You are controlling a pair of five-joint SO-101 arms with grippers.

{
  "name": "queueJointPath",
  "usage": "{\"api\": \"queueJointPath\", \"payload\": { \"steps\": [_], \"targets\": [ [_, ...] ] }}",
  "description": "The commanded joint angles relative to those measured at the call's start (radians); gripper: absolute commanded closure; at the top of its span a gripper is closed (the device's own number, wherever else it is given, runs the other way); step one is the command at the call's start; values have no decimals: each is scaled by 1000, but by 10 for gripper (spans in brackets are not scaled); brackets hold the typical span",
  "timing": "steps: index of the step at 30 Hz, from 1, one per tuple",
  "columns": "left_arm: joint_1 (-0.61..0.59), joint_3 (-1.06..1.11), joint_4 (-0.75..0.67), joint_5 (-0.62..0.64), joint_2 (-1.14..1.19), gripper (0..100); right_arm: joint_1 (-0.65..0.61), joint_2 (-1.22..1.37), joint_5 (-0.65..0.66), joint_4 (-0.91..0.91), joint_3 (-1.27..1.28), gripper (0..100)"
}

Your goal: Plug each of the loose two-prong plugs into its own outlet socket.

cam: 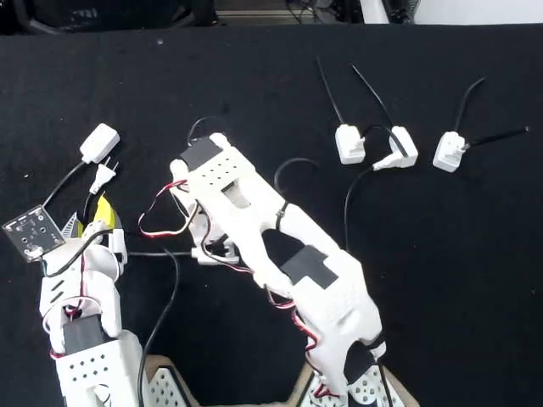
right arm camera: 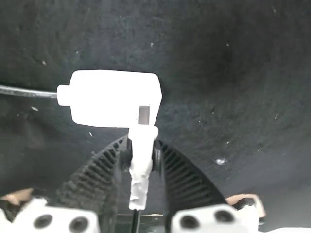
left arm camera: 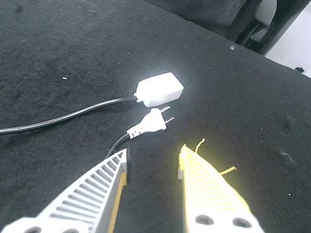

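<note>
Left gripper (left arm camera: 153, 151): one white and one yellow ribbed finger, spread, holding nothing. Just past it, at 10 o'clock on my table, I log a loose white two-prong plug (left arm camera: 149, 124) on a black cable, lying just beside a white rounded outlet socket (left arm camera: 159, 89).

Right gripper (right arm camera: 141, 141): pinching a second white plug (right arm camera: 138, 179), nose against a second white socket block (right arm camera: 114, 97).

At 1 o'clock: three white sockets (cam: 403, 146) in a row.

Surface: black felt-like cloth (cam: 254, 76).

Beyond, at 12 o'clock: black mesh office chair (left arm camera: 204, 12).
</note>
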Motion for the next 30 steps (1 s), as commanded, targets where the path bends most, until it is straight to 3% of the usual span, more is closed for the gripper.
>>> {"api": "queueJointPath", "payload": {
  "steps": [1, 4, 6, 12, 21, 30],
  "targets": [
    [-10, -15, -25, 12, -11, 820, 48, 44, 230, -5, 5, 987],
    [-10, -15, -25, 12, -11, 820, 106, 38, 565, -8, -4, 987],
    [-10, -15, -25, 12, -11, 820, 129, 28, 717, -5, -25, 987],
    [-10, -15, -25, 12, -11, 820, 133, -65, 927, -3, -30, 988],
    [-10, -16, -25, 12, -11, 820, 43, -124, 973, 0, -31, 988],
    [-10, -16, -25, 12, -11, 820, 123, -217, 1065, 18, -31, 988]
  ]
}}
